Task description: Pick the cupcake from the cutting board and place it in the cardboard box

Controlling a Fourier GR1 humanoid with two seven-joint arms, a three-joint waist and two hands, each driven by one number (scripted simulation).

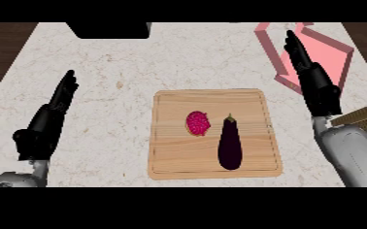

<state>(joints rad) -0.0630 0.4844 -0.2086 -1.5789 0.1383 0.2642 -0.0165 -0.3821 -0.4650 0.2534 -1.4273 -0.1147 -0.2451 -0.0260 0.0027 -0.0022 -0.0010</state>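
Nearest, on the wooden cutting board (172,167): pink-frosted cupcake (198,123) untouched, sitting just left of a dark eggplant (229,144), so clear access from every side but the right. Left hand (52,114) resting at the tabletop's (143,68) left edge, fingers straight, holding nothing. Right hand (312,80) likewise flat and extended, lying over the pink box (337,43) farther back, presumably the destination. Pick not yet begun.

Even bright light, faint shadows, no glare.
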